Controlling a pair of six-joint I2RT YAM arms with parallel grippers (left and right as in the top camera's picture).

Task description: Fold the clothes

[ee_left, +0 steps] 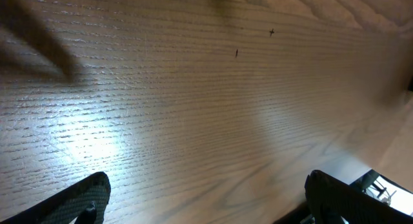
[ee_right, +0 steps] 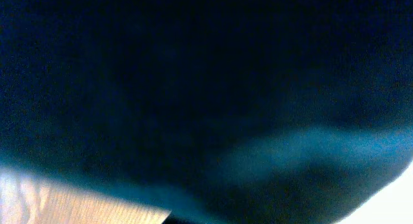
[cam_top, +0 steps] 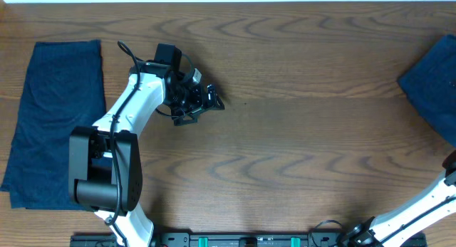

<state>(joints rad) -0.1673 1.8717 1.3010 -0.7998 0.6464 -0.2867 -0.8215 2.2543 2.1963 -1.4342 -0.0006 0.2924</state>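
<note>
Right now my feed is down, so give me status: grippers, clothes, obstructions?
Left gripper open, empty, over bare table. Right gripper shut, against navy cloth. Folded garment far left. Nothing obstructing.

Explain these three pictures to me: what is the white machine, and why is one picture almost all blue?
Two robot arms work at a wooden table. The top picture looks down from above; the other two come from cameras on each wrist. The left pincer hangs open over bare wood, holding nothing. A folded navy garment lies at the left edge, another garment at the right. The right pincer is out of the top view; its camera is filled with blue cloth, and whether it grips that cloth cannot be seen.
</note>
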